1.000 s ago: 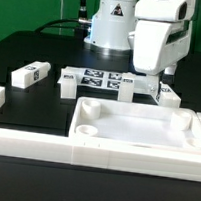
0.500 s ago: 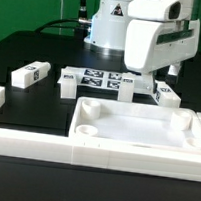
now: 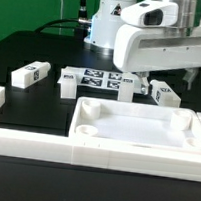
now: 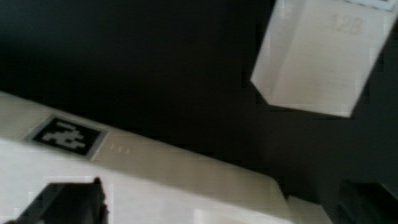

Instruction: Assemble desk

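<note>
Behind the desk top (image 3: 136,130), four legs lie loose, and nothing is joined on yet. The desk top is the biggest piece. It lies flat with its rim up, and the corner holes that show are empty. The robot arm (image 3: 160,44) hangs above the back edge of the desk top, toward the exterior view's right. The white legs (image 3: 68,82) lie in a row just behind the desk top, by the marker board (image 3: 99,78). None of them stands in a hole. The gripper (image 4: 214,208) is wide open and holds nothing. One of the legs shows under it in the wrist view. The job looks near its start: every leg has yet to be picked up and fixed into a corner.
</note>
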